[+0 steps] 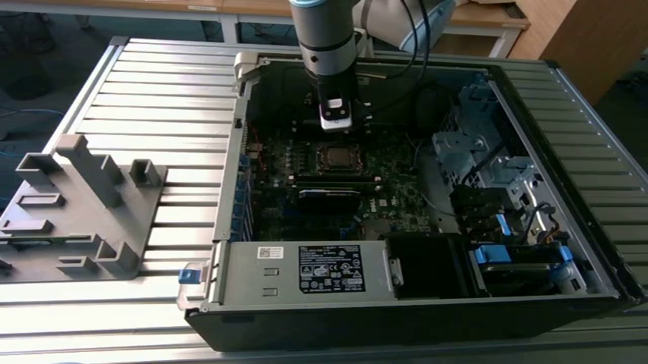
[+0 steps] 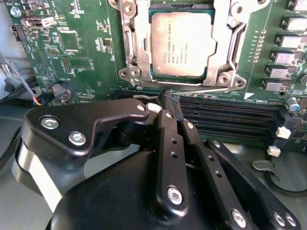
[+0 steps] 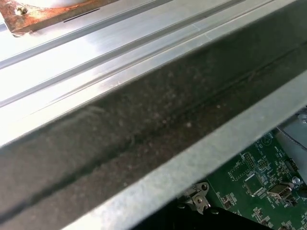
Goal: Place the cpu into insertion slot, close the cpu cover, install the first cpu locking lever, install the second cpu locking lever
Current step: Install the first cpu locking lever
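Black tool (image 2: 171, 99) near square silver-grey cpu (image 2: 181, 45)

Open computer case (image 1: 405, 326) on slatted metal table (image 1: 162, 83), grey fixture (image 1: 91, 197) beside it, green motherboard (image 2: 81, 62), black memory slots (image 2: 225, 117)

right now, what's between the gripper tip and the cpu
In the second wrist view, one edge of the cpu cover and a thin metal rod beside it lie between the gripper and the cpu.
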Motion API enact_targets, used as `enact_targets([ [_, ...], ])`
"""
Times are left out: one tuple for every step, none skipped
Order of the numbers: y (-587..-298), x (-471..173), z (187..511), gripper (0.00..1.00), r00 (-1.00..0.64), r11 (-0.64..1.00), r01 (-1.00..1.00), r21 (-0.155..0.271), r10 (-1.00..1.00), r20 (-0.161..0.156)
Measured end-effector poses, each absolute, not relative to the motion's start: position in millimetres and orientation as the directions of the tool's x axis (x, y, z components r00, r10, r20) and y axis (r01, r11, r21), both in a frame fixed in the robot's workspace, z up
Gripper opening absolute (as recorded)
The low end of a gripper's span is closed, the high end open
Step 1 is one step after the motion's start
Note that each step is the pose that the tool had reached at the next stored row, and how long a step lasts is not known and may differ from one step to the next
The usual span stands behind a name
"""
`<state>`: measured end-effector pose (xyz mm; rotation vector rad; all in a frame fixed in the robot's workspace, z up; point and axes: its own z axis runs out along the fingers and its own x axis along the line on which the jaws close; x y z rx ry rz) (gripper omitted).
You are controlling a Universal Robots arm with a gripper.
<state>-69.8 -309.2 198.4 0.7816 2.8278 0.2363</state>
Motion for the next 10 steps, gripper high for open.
enact_targets([
  [-309.2,-69.8,198.4,0.11,-0.841,0.848,0.489,0.205,0.521,-0.147],
  [-309.2,-69.8,198.4,0.11,-0.841,0.848,0.489,0.205,0.521,-0.147],
  [-309.2,-69.8,198.4,0.11,-0.841,0.848,0.489,0.205,0.521,-0.147],
  [-309.2,-69.8,198.3,0.11,-0.841,0.848,0.489,0.205,0.521,-0.147],
  [-309.2,-69.8,198.2,0.11,-0.841,0.848,0.489,0.205,0.521,-0.147],
  [-309.2,-69.8,197.9,0.11,-0.841,0.848,0.489,0.205,0.521,-0.148],
  [-309.2,-69.8,197.7,0.11,-0.841,0.848,0.489,0.205,0.521,-0.148],
  [-309.2,-69.8,197.5,0.11,-0.84,0.848,0.489,0.205,0.521,-0.149],
  [-309.2,-69.8,197.2,0.11,-0.84,0.848,0.489,0.205,0.521,-0.149],
  [-309.2,-69.8,196.8,0.11,-0.84,0.848,0.489,0.205,0.521,-0.15],
])
